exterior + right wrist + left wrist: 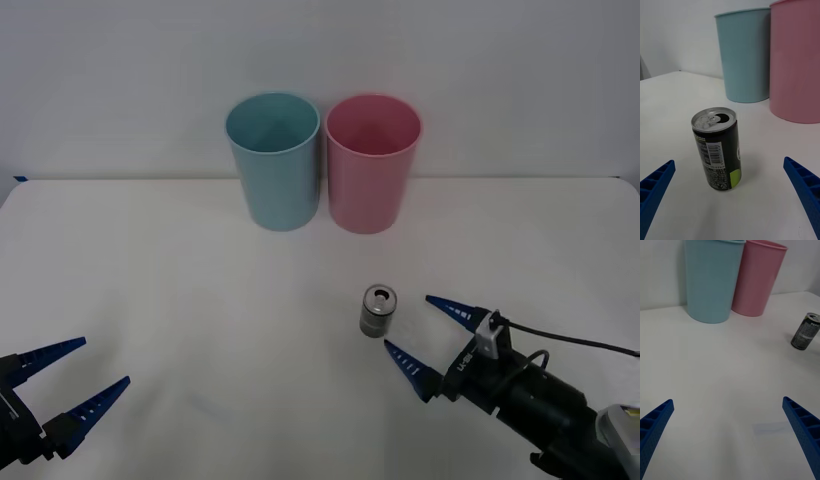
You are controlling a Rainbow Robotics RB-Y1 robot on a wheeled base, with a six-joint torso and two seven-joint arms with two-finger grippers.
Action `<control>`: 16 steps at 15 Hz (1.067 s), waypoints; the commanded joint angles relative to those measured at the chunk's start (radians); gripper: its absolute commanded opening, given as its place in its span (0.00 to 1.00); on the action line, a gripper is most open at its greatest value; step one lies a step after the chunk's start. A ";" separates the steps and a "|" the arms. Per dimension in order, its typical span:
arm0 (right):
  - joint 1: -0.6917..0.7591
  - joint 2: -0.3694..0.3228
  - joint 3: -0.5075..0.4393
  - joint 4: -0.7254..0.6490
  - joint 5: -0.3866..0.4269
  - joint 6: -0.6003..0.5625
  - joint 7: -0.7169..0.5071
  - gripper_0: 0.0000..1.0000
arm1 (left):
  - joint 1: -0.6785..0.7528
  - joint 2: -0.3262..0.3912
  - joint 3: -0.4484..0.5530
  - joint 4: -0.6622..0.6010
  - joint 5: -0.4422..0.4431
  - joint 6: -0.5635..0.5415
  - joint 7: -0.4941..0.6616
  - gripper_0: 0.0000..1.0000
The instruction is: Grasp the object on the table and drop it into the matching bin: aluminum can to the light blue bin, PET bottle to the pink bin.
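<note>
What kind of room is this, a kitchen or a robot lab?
Probably a robot test lab, not a kitchen. A plain white table against a bare wall holds just an aluminum can, a light blue bin and a pink bin, with the right gripper open near the can.

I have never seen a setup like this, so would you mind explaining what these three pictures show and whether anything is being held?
This is a two-armed robot, and each arm ends in a hand with two blue ribbed fingers. The wide picture looks down from above the arms at a white table. The two upright pictures come from cameras on the wrists, so each shows its own fingers at the bottom corners.

On the table stand a light blue bin and a pink bin, side by side. Nearer the robot stands a small aluminum can, upright, its pull-tab top already opened.

The right hand is open, just beside the can and pointed at it, not touching. The left hand is open too, low on the left, away from everything. Nothing is held.
</note>
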 commanded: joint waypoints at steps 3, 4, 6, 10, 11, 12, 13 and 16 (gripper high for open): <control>-0.021 0.006 0.076 0.000 0.001 0.086 0.005 1.00 | 0.000 0.000 0.000 0.000 0.000 0.000 0.000 1.00; -0.025 0.006 0.093 0.000 0.001 0.103 0.006 1.00 | 0.000 0.000 0.000 0.000 0.000 0.000 0.000 1.00; -0.041 0.006 0.121 0.000 0.002 0.139 0.009 1.00 | 0.000 0.000 0.000 0.000 0.000 0.000 0.000 1.00; -0.073 0.006 0.178 0.007 0.007 0.224 0.009 1.00 | 0.000 0.000 0.000 0.000 0.000 0.000 0.000 1.00; -0.090 0.007 0.182 0.033 0.007 0.225 0.009 1.00 | 0.000 0.000 0.000 0.000 0.000 0.000 0.000 1.00; -0.111 0.015 0.182 0.064 0.007 0.222 0.011 1.00 | 0.000 0.000 0.000 0.000 0.000 0.000 0.000 1.00; -0.125 0.018 0.182 0.081 0.007 0.222 0.014 1.00 | 0.000 0.000 0.000 0.000 0.000 0.000 0.000 1.00; -0.145 0.033 0.184 0.095 0.015 0.231 0.020 1.00 | 0.000 0.000 0.000 0.000 0.000 0.000 0.000 1.00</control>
